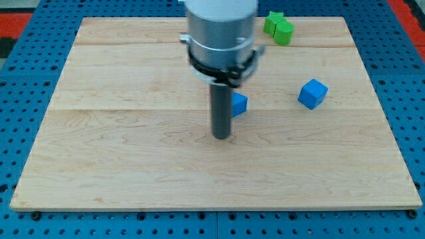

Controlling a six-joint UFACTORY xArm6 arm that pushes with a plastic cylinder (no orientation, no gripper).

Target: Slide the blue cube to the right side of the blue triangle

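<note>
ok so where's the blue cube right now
The blue cube sits toward the view's right, apart from the blue triangle beside my tip.

Rod hiding part of the blue triangle, only its right part showing, arm housing being cut off by the view's top, green block possibly star-shaped, outline unclear

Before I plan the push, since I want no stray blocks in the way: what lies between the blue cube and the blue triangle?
Nothing: in the camera view, only bare wood separates the blue cube from the blue triangle. My tip sits at the triangle's left.
</note>
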